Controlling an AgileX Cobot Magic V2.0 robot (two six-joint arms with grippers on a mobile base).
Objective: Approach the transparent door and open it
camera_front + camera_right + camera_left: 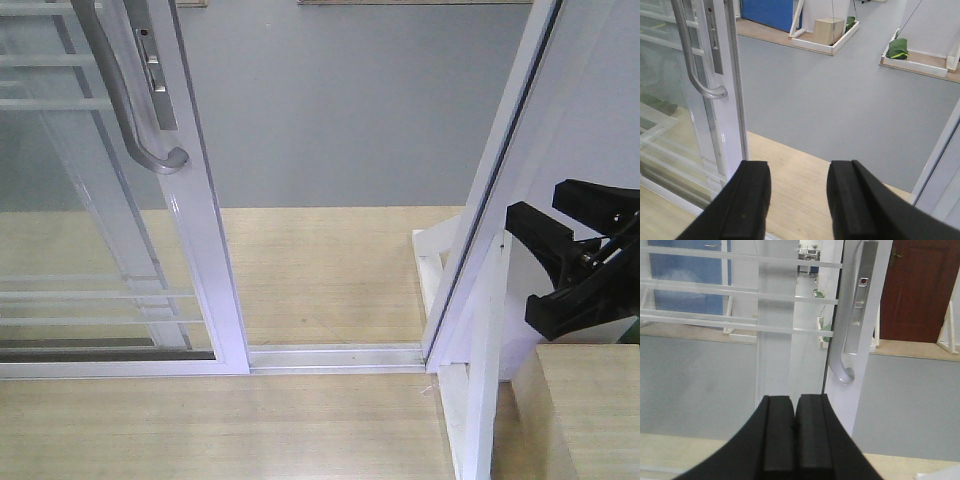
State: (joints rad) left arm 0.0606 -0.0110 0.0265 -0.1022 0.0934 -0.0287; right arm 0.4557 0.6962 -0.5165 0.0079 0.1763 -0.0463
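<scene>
The transparent door [205, 230] stands at the left, a white-framed glass panel with thin horizontal bars. Its long grey curved handle [125, 90] is on the stile. A gap stands between the stile and the white frame post [500, 190], with the floor track [335, 355] bare. My right gripper [540, 205] is open and empty at the right by the post, well apart from the handle. In the right wrist view it [797, 172] hovers over the wooden floor, with the handle [690, 55] to its upper left. My left gripper [795, 407] is shut and empty, below and left of the handle [845, 345].
A light wooden box [590, 410] sits at the lower right beside the post. Beyond the doorway lies grey floor [350, 110]. Farther off are white-edged platforms with a cardboard box [829, 30] and a green object [899, 48]. A brown door [920, 290] stands far behind.
</scene>
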